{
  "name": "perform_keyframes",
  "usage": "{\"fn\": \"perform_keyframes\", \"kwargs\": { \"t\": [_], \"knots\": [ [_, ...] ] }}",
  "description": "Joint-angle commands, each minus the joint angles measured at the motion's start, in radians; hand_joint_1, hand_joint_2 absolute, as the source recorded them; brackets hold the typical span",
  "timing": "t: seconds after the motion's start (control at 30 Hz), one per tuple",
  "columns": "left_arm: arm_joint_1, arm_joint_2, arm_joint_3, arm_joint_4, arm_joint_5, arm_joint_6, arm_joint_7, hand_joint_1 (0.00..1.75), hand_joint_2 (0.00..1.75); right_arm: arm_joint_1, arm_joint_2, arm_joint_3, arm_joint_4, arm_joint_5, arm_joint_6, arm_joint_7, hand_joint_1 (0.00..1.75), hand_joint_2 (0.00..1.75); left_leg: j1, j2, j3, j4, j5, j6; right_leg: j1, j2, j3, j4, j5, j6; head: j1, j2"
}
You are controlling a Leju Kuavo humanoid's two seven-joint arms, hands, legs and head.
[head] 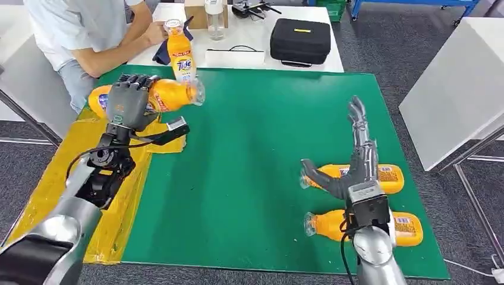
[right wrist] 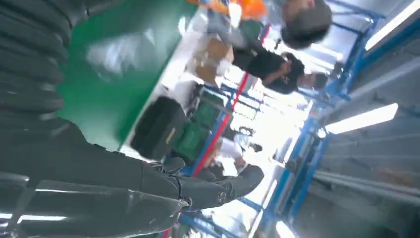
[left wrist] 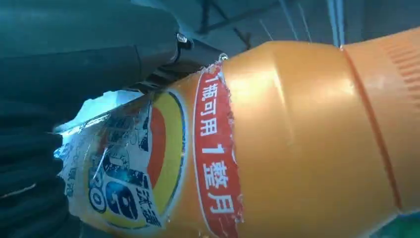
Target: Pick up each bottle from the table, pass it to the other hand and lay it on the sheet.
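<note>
My left hand grips an orange bottle lying sideways, held above the far end of the yellow sheet; its label fills the left wrist view. Another bottle stands upright at the far table edge. My right hand is open, fingers stretched up, hovering over two orange bottles, one farther and one nearer, lying on the green mat at the right.
A seated person leans on the white table beyond the mat. A black case, a clear bottle and a cardboard box stand there. Another white table is at the right.
</note>
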Motion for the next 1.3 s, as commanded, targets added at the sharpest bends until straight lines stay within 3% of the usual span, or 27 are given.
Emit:
{"fn": "perform_keyframes", "kwargs": {
  "t": [0.03,0.07,0.1,0.53,0.73,0.9,1.07,1.2,1.23,1.3],
  "knots": [
    [-0.125,0.099,-0.102,0.403,-0.127,-0.040,0.087,1.75,1.75,-0.052,-0.022,-0.084,0.032,-0.033,0.019,-0.017,0.00,1.75,0.002,0.001,0.007,0.001,-0.004,-0.003,0.002,0.000,0.006,0.001,-0.003,-0.003,0.000,0.000],
    [-0.132,0.117,-0.161,0.413,-0.127,-0.049,0.120,1.75,1.75,-0.063,-0.022,-0.085,0.044,-0.043,0.023,-0.019,0.00,1.75,0.002,0.001,0.010,0.002,-0.006,-0.004,0.003,-0.001,0.009,0.001,-0.005,-0.004,0.000,0.000],
    [-0.140,0.120,-0.175,0.430,-0.126,-0.066,0.131,1.75,1.75,-0.065,-0.018,-0.091,0.048,-0.069,0.026,-0.026,0.00,1.75,0.001,0.001,0.003,0.001,-0.002,-0.002,0.001,0.000,0.003,0.000,-0.001,-0.002,0.000,0.000],
    [-0.126,0.128,-0.102,0.459,-0.084,-0.090,0.064,1.75,1.75,-0.026,-0.020,-0.094,0.045,-0.077,0.004,-0.043,0.00,1.75,0.001,-0.001,0.002,0.000,-0.001,-0.002,0.002,-0.001,0.002,0.000,-0.001,-0.002,0.000,0.000],
    [-0.058,0.086,0.006,0.445,-0.023,0.016,-0.109,1.75,1.75,-0.051,-0.020,-0.074,0.087,-0.084,0.005,-0.037,0.00,1.75,0.002,0.000,0.010,0.001,-0.005,-0.004,0.003,-0.001,0.010,0.000,-0.005,-0.005,0.000,0.000],
    [-0.002,0.020,0.102,0.432,0.087,0.096,-0.308,1.75,1.75,-0.072,-0.017,-0.082,0.145,-0.082,0.013,-0.025,0.00,1.75,0.001,0.000,0.006,-0.001,-0.003,-0.002,0.001,-0.001,0.007,-0.001,-0.003,-0.003,0.000,0.000],
    [0.001,-0.009,0.107,0.441,0.096,0.092,-0.331,1.75,1.75,-0.098,-0.009,-0.075,0.171,-0.080,0.023,-0.019,0.00,1.75,0.002,-0.002,0.009,0.001,-0.005,-0.004,0.002,-0.003,0.010,0.000,-0.005,-0.004,0.000,0.000],
    [-0.004,-0.009,0.101,0.449,0.082,0.084,-0.310,1.75,1.75,-0.108,-0.007,-0.071,0.177,-0.078,0.026,-0.016,0.00,1.75,0.001,-0.001,0.002,0.000,-0.002,-0.002,0.001,-0.001,0.003,0.000,-0.001,-0.002,0.000,0.000],
    [-0.011,-0.010,0.096,0.459,0.069,0.061,-0.282,0.00,1.75,-0.111,-0.009,-0.070,0.184,-0.077,0.026,-0.016,0.00,1.75,0.001,0.000,0.005,0.001,-0.003,-0.003,0.001,-0.001,0.006,0.000,-0.003,-0.003,0.000,0.000],
    [-0.017,-0.007,0.088,0.467,0.049,0.037,-0.240,0.00,1.75,-0.112,-0.012,-0.067,0.192,-0.078,0.024,-0.016,0.00,1.75,0.001,-0.001,0.002,0.000,-0.001,-0.002,0.001,-0.001,0.003,0.000,-0.001,-0.002,0.000,0.000]
  ]
}}
